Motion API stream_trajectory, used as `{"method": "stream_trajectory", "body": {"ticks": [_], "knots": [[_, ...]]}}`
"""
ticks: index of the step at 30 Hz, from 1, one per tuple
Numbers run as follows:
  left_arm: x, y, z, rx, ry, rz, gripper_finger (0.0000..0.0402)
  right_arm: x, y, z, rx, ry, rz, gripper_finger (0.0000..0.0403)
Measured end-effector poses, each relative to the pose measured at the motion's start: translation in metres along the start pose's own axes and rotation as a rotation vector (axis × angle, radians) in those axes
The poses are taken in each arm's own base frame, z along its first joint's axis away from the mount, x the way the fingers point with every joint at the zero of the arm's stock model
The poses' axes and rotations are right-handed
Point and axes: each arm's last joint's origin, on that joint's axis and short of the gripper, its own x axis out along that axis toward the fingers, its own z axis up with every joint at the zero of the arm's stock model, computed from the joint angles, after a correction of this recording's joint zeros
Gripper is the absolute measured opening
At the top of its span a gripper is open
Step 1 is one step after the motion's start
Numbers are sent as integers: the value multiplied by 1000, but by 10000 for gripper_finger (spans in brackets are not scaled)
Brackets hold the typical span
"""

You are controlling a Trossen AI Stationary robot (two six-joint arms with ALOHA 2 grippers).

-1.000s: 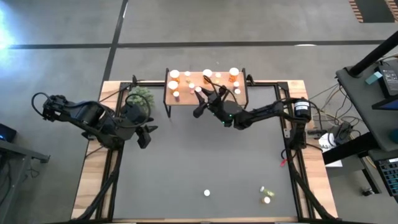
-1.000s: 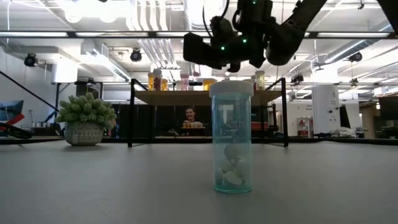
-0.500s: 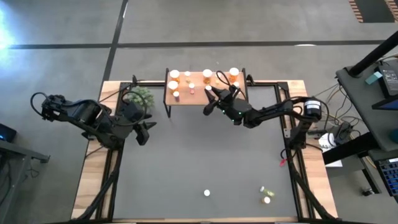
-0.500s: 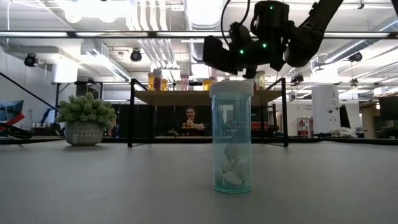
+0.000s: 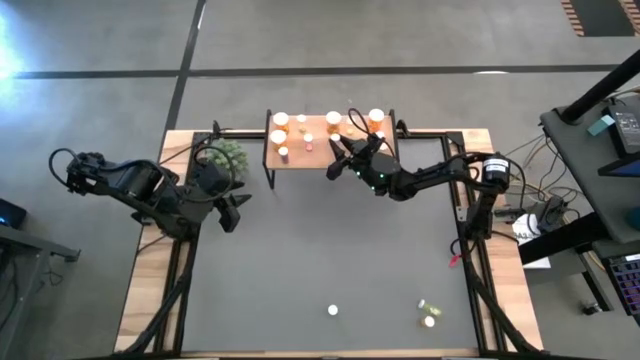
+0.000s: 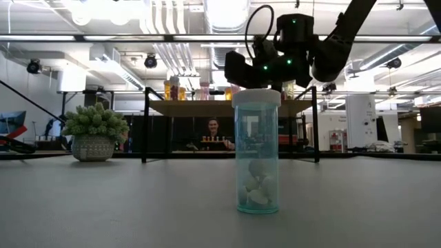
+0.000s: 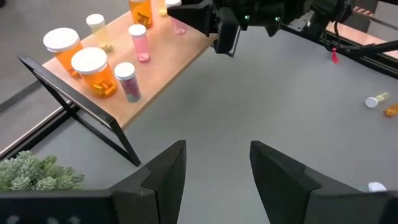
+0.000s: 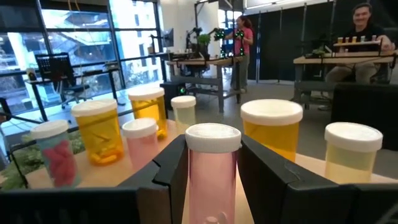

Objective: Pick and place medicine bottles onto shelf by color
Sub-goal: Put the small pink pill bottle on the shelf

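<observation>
Right gripper is over the front edge of the shelf, fingers on either side of a pink bottle with a white cap. Bottle stands upright on the shelf; can't tell if the fingers press on it or have just let go. Around it on the shelf: orange bottles, a pale yellow one, more pink ones. Left gripper hangs empty, fingers partly apart, at the left side of the mat near the plant. Clear teal bottle stands upright near the mat's front edge; two more bottles lie at front right. Person sits in the room beyond.
</observation>
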Motion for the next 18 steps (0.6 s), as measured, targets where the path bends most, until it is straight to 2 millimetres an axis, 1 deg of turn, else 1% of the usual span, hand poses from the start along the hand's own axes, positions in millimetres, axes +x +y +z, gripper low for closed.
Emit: {"method": "stream_trajectory", "body": {"ticks": [7,18], "knots": [[0,0,0,4,-7,8,162,4,-8,0,-11,0,-21,125],[-1,2,1,2,-21,16,162,5,-10,-4,-33,36,-26,130]]}}
